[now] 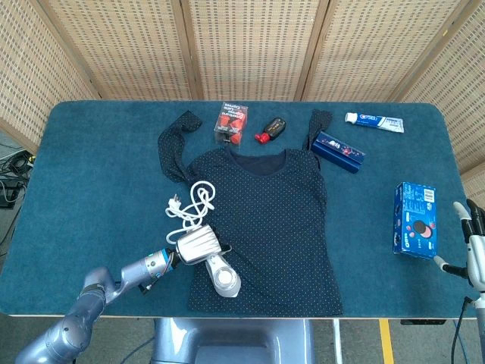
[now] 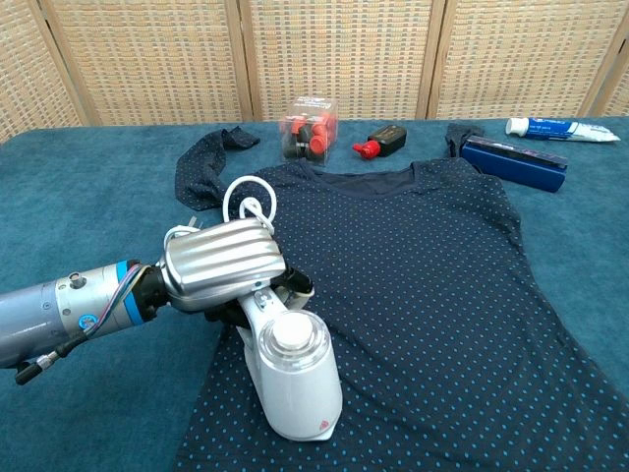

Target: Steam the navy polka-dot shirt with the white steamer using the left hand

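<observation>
The navy polka-dot shirt (image 1: 271,220) (image 2: 432,285) lies flat on the blue table, neck toward the far side. My left hand (image 1: 195,246) (image 2: 218,272) grips the white steamer (image 1: 223,278) (image 2: 296,382) by its handle over the shirt's lower left part. The steamer's head points toward the near hem. Its white cord (image 1: 193,203) (image 2: 244,203) loops behind my hand beside the left sleeve. My right hand (image 1: 473,241) hangs off the table's right edge with its fingers apart and nothing in it; the chest view does not show it.
Along the far side stand a clear box of red items (image 1: 232,121), a black and red bottle (image 1: 270,129), a dark blue box (image 1: 338,151) and a toothpaste tube (image 1: 374,121). A blue carton (image 1: 414,219) lies at the right.
</observation>
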You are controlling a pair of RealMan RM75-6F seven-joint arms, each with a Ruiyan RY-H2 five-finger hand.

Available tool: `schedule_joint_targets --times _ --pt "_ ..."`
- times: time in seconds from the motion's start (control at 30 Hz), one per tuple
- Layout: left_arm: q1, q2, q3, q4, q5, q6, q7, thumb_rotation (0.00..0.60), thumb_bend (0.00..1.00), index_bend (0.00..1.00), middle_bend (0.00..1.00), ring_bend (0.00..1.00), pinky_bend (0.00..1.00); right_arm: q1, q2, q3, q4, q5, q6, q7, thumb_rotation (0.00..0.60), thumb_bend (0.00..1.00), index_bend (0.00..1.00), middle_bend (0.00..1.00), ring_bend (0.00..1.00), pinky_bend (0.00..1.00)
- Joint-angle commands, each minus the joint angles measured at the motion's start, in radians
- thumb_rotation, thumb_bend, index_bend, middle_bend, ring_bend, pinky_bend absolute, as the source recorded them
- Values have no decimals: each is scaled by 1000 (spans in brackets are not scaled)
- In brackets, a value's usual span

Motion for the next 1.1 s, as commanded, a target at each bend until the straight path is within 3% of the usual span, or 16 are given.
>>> schedule_joint_targets --times 0.03,0.33,0.9,1.1 --pt "-3 -12 5 3 5 4 -2 600 803 1000 970 898 1000 1 -1 0 0 0 0 -1 600 0 29 0 0 0" --pt "-10 -21 5 34 1 -26 7 600 804 1000 970 898 1000 0 0 1 2 2 -1 2 600 0 29 0 0 0" --pt "12 42 -38 64 -60 -83 -10 600 803 1000 970 898 1000 5 -8 -3 1 0 -7 -15 600 0 29 0 0 0" --pt "20 40 -28 57 -52 -74 -10 600 802 1000 970 898 1000 5 -10 -3 1 1 -7 -18 600 0 29 0 0 0"
